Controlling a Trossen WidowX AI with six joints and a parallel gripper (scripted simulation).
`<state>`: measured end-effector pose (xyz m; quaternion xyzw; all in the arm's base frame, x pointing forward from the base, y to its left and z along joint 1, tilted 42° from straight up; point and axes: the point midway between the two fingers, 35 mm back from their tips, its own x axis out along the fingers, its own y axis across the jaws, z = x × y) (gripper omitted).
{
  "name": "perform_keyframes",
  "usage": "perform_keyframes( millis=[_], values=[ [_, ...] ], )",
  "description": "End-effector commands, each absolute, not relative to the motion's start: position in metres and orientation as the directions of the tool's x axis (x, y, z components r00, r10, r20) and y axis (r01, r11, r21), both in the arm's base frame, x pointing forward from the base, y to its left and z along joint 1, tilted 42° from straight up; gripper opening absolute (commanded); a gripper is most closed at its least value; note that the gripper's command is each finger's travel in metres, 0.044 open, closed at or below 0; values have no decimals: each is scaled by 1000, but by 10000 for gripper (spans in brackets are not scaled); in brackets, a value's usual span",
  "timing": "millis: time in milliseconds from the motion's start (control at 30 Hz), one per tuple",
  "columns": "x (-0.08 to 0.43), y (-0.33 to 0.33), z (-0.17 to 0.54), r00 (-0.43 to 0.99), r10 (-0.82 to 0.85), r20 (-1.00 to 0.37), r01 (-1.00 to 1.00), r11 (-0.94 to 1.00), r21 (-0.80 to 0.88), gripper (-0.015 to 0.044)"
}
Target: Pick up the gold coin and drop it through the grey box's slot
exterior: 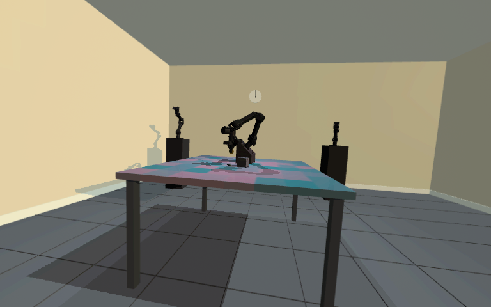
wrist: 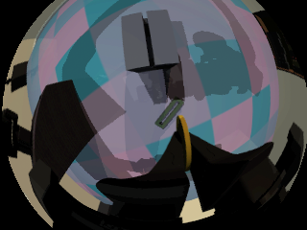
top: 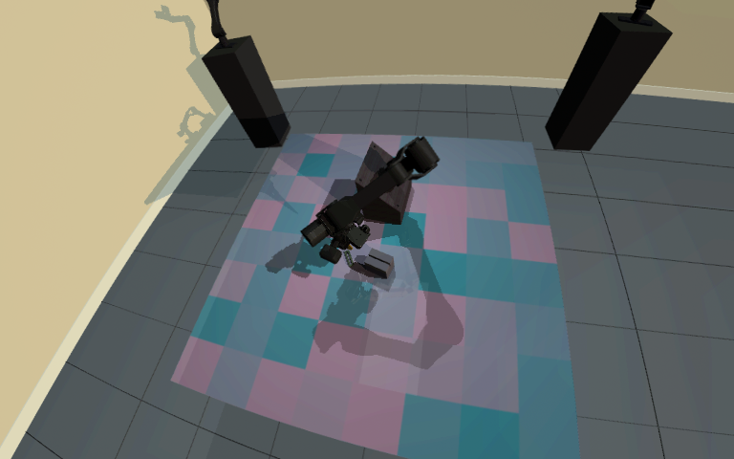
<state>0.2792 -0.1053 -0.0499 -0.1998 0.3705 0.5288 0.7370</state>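
Observation:
The gold coin [wrist: 185, 144] [top: 349, 247] [exterior: 233, 151] is between the fingertips of my gripper [wrist: 179, 134], edge-on in the wrist view. The gripper is shut on it and holds it above the table. The dark-green holder [wrist: 164, 119] [top: 348, 258] lies empty on the table, its narrow groove showing in the wrist view. The grey box [wrist: 164, 40] [top: 377, 264] [exterior: 243, 162] stands beside the holder, farther up in the wrist view. Its dark slot [wrist: 148, 43] runs across the lid. The coin is not over the slot; it is on the holder's side of the box.
The checkered table top [top: 486, 335] [exterior: 217, 179] carries shadows of the arm. The arm's brown wedge-shaped base [top: 401, 207] [exterior: 246, 152] stands behind the box. Two dark pedestals [top: 246, 92] [top: 606, 80] with other arms stand beyond the table.

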Motion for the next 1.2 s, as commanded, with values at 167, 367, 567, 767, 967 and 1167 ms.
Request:
perform_keyframes(
  millis=[167, 367, 567, 767, 967, 1167],
  values=[
    [285, -87, -35, 160, 636, -755, -927, 359, 107, 0],
    [290, -76, -25, 160, 636, -755, -927, 360, 107, 0],
    [294, -65, -14, 160, 637, -754, -927, 360, 106, 0],
    [297, -53, -4, 161, 638, -753, -927, 359, 107, 0],
    [299, -41, 6, 161, 641, -751, -927, 358, 107, 0],
    [301, -29, 16, 161, 644, -748, -928, 357, 108, 0]
  ],
)
